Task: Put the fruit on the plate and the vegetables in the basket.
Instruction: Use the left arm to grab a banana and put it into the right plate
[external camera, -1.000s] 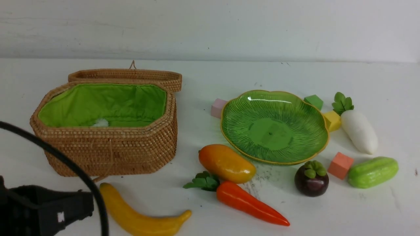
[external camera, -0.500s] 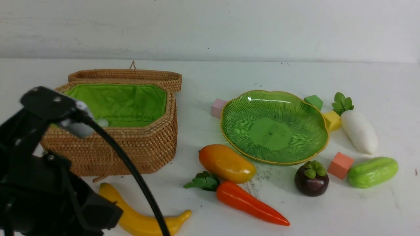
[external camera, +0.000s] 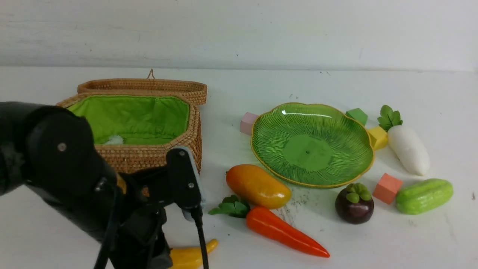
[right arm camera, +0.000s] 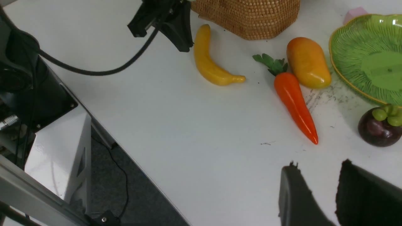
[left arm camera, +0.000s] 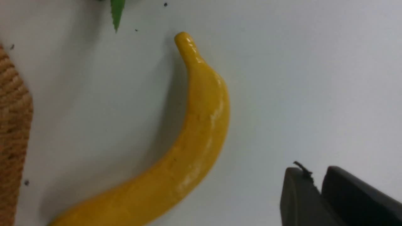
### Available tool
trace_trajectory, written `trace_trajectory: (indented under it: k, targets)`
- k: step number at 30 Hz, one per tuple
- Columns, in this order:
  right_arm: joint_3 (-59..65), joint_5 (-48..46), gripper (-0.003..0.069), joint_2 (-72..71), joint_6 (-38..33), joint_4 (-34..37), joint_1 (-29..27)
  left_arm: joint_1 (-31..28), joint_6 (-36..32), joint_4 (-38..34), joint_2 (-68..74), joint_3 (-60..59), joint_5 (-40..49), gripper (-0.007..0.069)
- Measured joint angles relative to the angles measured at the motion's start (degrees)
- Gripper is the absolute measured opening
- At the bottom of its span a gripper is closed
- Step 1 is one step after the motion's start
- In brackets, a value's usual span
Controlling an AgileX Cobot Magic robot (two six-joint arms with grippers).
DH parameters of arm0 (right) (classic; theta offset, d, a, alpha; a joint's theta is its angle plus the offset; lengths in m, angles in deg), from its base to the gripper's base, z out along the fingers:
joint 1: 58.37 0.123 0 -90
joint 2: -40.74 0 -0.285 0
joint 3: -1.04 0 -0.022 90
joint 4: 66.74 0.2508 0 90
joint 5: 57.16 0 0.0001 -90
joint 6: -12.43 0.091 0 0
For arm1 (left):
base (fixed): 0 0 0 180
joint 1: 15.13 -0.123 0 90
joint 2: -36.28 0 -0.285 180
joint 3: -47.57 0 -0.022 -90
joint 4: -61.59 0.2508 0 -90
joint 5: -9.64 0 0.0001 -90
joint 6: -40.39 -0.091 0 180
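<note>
The yellow banana (external camera: 192, 255) lies near the front edge, mostly hidden behind my left arm (external camera: 67, 168). In the left wrist view the banana (left arm camera: 194, 150) lies on the table to one side of my left gripper (left arm camera: 315, 171), whose fingers are only narrowly parted and hold nothing. Mango (external camera: 257, 186), carrot (external camera: 283, 231) and mangosteen (external camera: 354, 204) lie in front of the bare green plate (external camera: 312, 145). Radish (external camera: 409, 149) and cucumber (external camera: 424, 196) lie to its right. The basket (external camera: 149, 157) stands open at the left. My right gripper (right arm camera: 320, 164) hovers part open and holds nothing, high above the table.
Small cubes sit round the plate: pink (external camera: 248, 122), green (external camera: 356, 115), yellow (external camera: 378, 137) and salmon (external camera: 387, 188). A small white thing (external camera: 114, 140) lies inside the basket. In the right wrist view the table's front edge (right arm camera: 125, 150) drops off beside the robot's base.
My left arm has swung down and to the right, now covering most of the banana and the basket's front left. Its fingers have begun to part.
</note>
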Motion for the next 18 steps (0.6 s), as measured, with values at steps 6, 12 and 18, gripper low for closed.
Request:
trace_trajectory:
  k: [6, 12, 18]
  targets:
    - [0.0, 0.0, 0.0213, 0.0, -1.59, 0.05, 0.0, 0.0, -2.25, 6.19, 8.68, 0.05, -10.04, 0.0513]
    - [0.0, 0.0, 0.0213, 0.0, -1.74, 0.15, 0.0, 0.0, -2.39, 10.72, 16.39, 0.16, -14.9, 0.0619]
    - [0.0, 0.0, 0.0216, 0.0, -1.76, 0.7, 0.0, 0.08, -2.27, 11.57, 19.54, 0.6, -14.3, 0.0431]
